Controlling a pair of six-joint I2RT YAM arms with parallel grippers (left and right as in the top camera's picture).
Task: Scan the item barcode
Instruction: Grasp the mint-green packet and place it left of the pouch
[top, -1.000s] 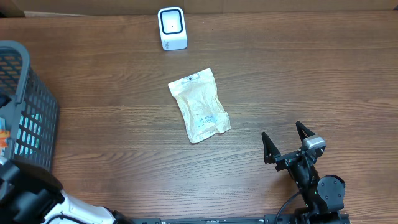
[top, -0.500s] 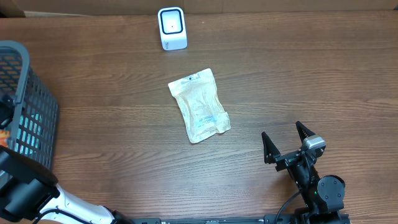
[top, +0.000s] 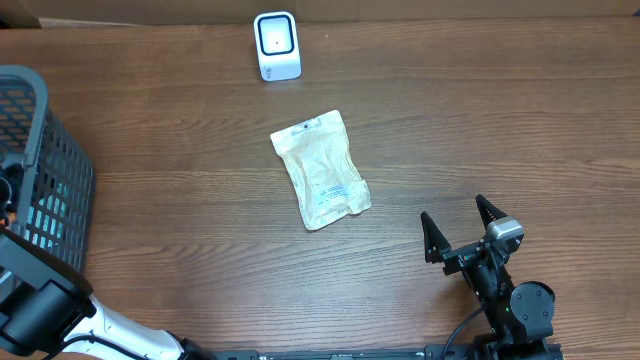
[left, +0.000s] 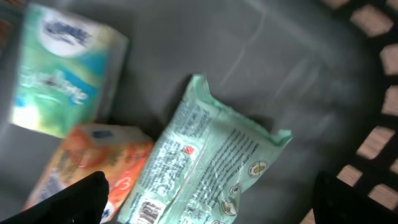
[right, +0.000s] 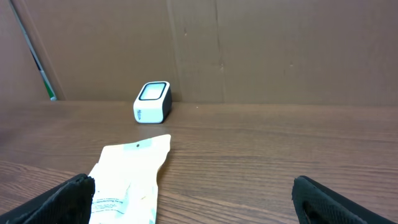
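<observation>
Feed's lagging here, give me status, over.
Left gripper open, in the basket above a green packet, barcode showing. Right gripper open, holding nothing. White pouch flat on table before scanner.

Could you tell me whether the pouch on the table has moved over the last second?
No. The pouch keeps its spot and angle relative to the scanner.
</observation>
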